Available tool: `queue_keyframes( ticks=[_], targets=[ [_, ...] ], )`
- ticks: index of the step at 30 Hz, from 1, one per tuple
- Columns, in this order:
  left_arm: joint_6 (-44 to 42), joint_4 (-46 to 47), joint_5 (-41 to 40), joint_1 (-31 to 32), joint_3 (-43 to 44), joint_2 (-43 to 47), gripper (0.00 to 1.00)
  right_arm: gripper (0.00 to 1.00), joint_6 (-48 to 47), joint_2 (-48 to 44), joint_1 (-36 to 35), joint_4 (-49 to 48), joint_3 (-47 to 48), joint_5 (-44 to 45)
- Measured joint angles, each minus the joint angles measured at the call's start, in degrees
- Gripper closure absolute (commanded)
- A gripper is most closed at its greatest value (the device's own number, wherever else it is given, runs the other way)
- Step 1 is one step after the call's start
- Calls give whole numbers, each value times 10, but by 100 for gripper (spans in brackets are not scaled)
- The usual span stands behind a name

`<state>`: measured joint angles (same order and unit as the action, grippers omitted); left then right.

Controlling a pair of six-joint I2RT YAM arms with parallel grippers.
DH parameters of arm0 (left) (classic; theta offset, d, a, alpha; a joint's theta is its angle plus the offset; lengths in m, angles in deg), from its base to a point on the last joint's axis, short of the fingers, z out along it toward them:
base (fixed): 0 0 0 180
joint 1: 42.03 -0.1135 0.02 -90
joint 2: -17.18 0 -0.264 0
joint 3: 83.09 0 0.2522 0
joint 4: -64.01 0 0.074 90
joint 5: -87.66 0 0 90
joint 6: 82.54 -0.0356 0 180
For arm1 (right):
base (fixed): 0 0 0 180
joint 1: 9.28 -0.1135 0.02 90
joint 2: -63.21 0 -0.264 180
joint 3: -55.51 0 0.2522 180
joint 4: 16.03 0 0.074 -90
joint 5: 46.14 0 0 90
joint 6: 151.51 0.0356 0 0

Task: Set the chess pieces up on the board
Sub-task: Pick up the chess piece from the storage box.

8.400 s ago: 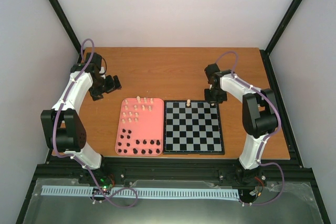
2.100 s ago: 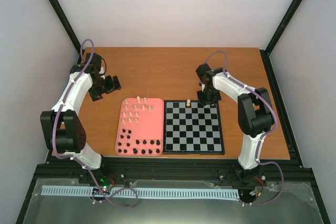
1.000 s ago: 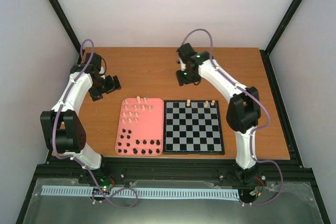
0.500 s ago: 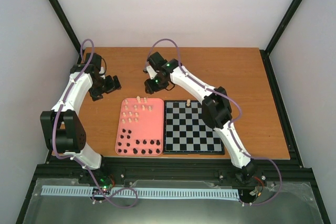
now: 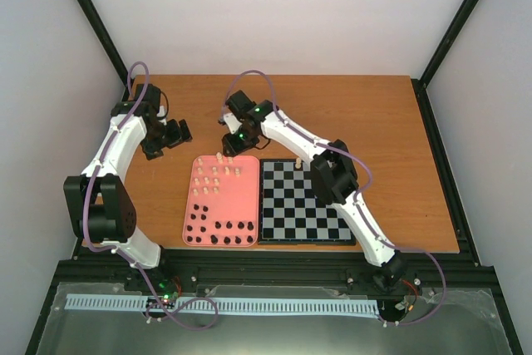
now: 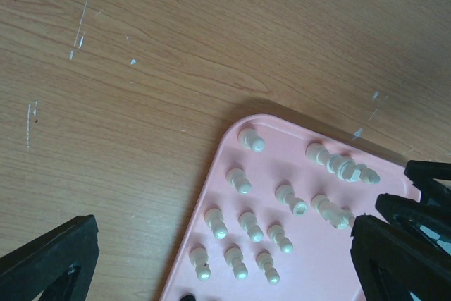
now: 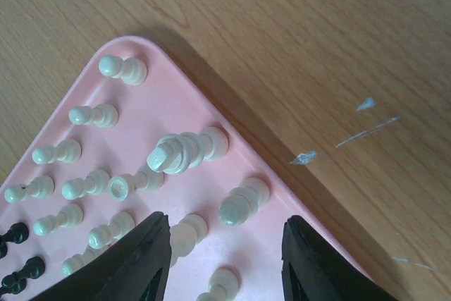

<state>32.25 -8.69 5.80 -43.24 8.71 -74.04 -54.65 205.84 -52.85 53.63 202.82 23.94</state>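
The cream chess pieces point(image 5: 213, 176) and black ones point(image 5: 219, 231) stand on a pink tray point(image 5: 243, 203) left of the board point(image 5: 293, 205). One cream piece point(image 5: 298, 161) stands on the board's far edge. My right gripper point(image 5: 235, 140) hangs over the tray's far right corner. It is open point(image 7: 225, 259), with a round-headed cream piece point(image 7: 243, 201) just ahead of the gap and nothing gripped. A taller cream piece point(image 7: 187, 149) stands just beyond. My left gripper point(image 5: 177, 133) is wide open point(image 6: 222, 244) over the table left of the tray, looking at the cream pieces point(image 6: 246, 223).
The right arm's elbow point(image 5: 332, 176) lies over the board's far right part and hides the squares there. Bare wooden table point(image 5: 349, 110) stretches behind the tray and board. The right gripper's black fingers point(image 6: 423, 199) show at the right edge of the left wrist view.
The right arm has swung left from beyond the board to the tray's far right corner, and its jaws have widened a little. The left arm has not moved.
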Motion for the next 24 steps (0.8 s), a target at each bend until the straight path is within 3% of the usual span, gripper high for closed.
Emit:
queue_keyframes(
  ticks=[21,24],
  targets=[
    [0,0,0,0,0,0,0,63,0,40,-8,4,19,-2],
    [0,0,0,0,0,0,0,70,0,40,-9,5,22,-2]
  ],
)
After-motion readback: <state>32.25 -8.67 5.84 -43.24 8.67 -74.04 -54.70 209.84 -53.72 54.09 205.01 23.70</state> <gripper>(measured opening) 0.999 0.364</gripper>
